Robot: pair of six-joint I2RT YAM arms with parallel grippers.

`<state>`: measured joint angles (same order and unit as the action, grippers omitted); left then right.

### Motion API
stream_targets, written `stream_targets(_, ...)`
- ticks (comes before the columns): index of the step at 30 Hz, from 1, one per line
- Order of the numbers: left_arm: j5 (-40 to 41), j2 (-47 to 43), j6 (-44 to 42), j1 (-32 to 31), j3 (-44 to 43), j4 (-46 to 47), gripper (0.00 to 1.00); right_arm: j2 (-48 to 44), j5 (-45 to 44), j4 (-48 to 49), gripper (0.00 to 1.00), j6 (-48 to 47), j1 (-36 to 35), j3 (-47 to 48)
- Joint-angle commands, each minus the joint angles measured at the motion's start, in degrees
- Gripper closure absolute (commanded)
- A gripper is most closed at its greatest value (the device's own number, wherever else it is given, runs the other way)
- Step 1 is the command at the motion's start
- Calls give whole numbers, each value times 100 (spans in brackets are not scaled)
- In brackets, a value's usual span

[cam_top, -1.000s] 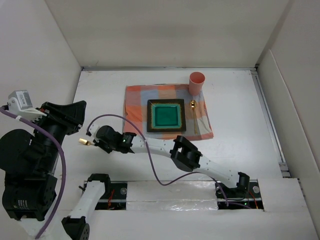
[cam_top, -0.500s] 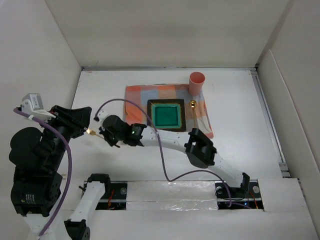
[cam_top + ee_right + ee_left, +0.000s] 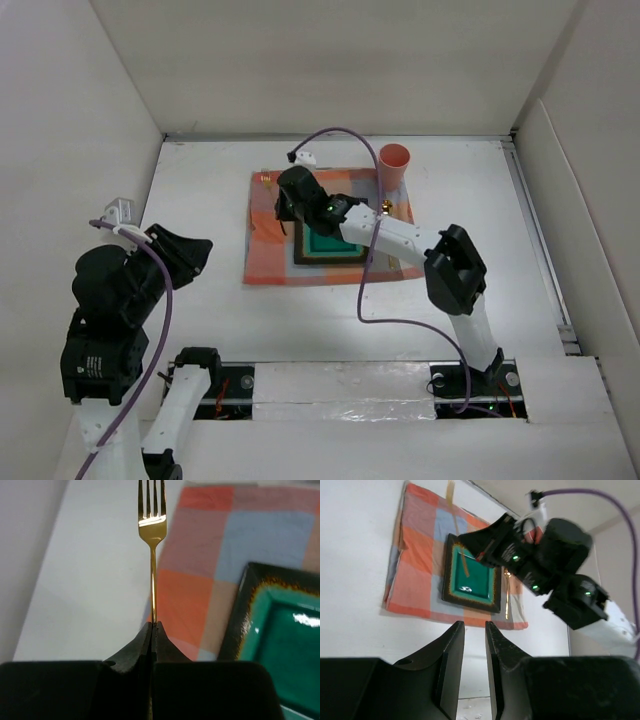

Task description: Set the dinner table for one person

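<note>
Dinner table: the white dinner table [image 3: 480, 270] fills the floor of the top view, walled on three sides. Everything else lies toward its far middle.
Right arm: the right arm [image 3: 440, 265] reaches from its base at the near edge, across the setting, toward the far left.
Left arm: the left arm [image 3: 110, 300] is raised over the table's left side, well apart from the setting.
Mat: an orange-and-grey checked cloth mat [image 3: 268, 255] lies flat on the table.
Plate: a square green plate [image 3: 330, 246] with a dark rim sits in the middle of the mat, its far part hidden under the right arm.
Cup: a salmon-pink cup [image 3: 394, 165] stands upright at the mat's far right corner.
Left gripper: the left gripper [image 3: 474, 630] holds nothing, with a narrow gap between its fingers.
Right gripper: the right gripper [image 3: 153, 626] is clamped on the handle of a gold fork [image 3: 153, 525].
Fork: tines point away from the gripper, over the mat's far left part, left of the plate. Whether it touches the cloth I cannot tell.
Other utensil: a thin gold utensil [image 3: 507, 595] lies on the mat just right of the plate, its kind unclear.
</note>
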<state>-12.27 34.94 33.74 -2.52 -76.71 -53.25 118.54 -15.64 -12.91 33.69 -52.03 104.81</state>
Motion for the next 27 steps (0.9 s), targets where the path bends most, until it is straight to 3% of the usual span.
stream_targets(1,-284,-22,1,-11,94,377,79,90,-800,131,100,981,-264,-321)
stream_targets(8,-627,-49,10,-11,226,53,79,651,-1318,-282,100,1973,-316,178)
stream_targets(14,-452,-128,-113,-142,156,-45,79,1074,-1697,-625,100,2632,-369,408)
stream_targets(27,-469,-286,-95,-205,428,17,79,1637,-1662,-432,100,2195,-430,645)
